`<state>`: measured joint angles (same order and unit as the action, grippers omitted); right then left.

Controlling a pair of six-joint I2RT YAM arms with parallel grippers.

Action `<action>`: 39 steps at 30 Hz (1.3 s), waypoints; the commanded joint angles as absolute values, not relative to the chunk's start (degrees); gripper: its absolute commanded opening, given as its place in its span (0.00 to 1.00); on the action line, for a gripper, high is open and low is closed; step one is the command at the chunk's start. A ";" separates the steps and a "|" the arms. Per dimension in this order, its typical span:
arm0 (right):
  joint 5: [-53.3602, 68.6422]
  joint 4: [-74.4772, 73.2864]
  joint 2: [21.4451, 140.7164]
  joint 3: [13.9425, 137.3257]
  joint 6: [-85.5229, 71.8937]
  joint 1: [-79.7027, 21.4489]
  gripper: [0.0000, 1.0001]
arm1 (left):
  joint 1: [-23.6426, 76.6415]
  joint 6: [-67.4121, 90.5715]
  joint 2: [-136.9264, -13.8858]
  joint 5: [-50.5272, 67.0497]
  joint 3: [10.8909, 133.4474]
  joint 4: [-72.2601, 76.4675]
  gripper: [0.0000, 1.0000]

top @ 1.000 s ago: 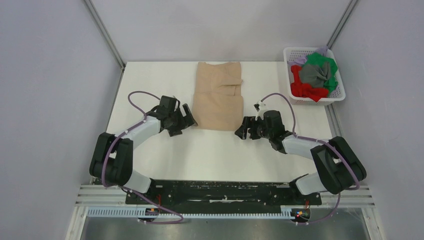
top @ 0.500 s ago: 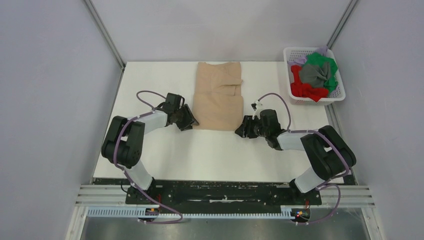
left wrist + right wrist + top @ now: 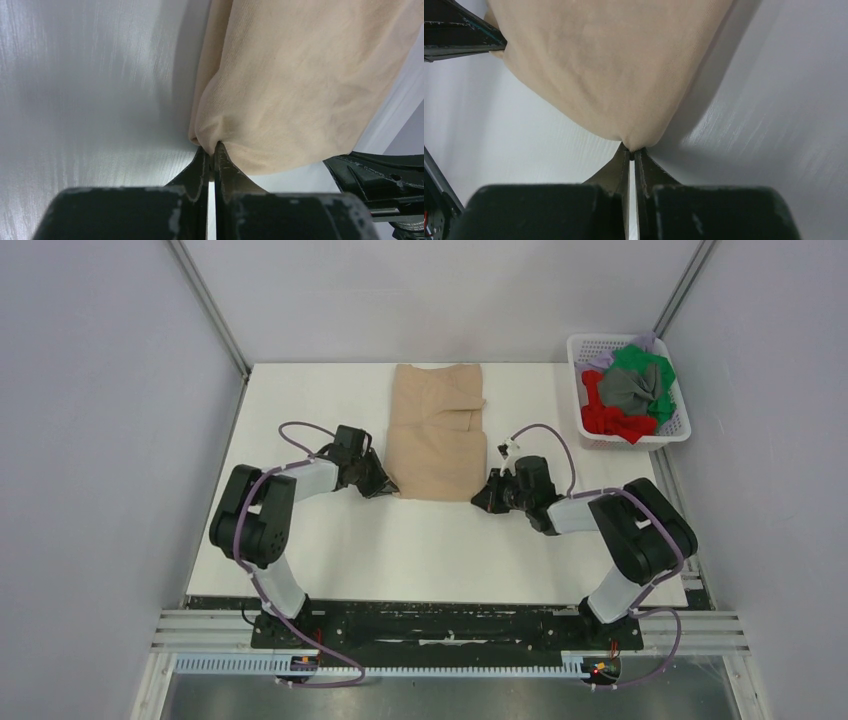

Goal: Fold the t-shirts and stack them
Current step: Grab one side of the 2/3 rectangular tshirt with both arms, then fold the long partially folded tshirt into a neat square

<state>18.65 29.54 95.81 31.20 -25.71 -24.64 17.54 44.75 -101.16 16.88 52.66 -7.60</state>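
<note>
The table (image 3: 420, 560) is a white rectangle with a matte top. It fills the floor of a three-sided enclosure. The left wall (image 3: 100, 440), back wall (image 3: 440, 290) and right wall (image 3: 775, 490) are plain pale grey-lavender panels without windows.

A metal post (image 3: 208, 308) runs along the left rear corner joint, and a second post (image 3: 687, 285) runs along the right rear corner joint.

Aluminium rails (image 3: 200, 632) run along the table's near edge. Below the rails lies a slotted white strip (image 3: 450, 665), then a dull metal sheet (image 3: 450, 698).

Lighting is even and diffuse, from above. Shadows on the table are soft. In the wrist views the tabletop shows a faint streaked sheen.
</note>
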 commanded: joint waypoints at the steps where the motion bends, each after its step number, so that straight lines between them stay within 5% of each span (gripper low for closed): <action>1: 19.89 27.32 97.21 32.34 -23.81 -24.97 0.00 | 18.09 43.83 -100.21 14.29 51.32 -11.54 0.02; 22: 35.04 10.24 51.09 20.87 -25.62 -39.02 0.00 | 25.49 46.35 -43.90 4.19 41.89 -42.35 0.02; 31: 39.72 13.61 45.39 19.91 -29.75 -39.09 0.00 | 25.49 46.32 -37.62 5.44 48.30 -48.19 0.02; 39: 31.65 14.92 51.47 23.61 -29.69 -37.70 0.00 | 25.49 45.98 -45.57 0.38 52.11 -44.46 0.02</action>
<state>35.88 13.34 48.60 20.25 -29.39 -38.87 25.54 44.77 -41.15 4.75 48.12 -47.88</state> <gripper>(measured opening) 0.012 0.044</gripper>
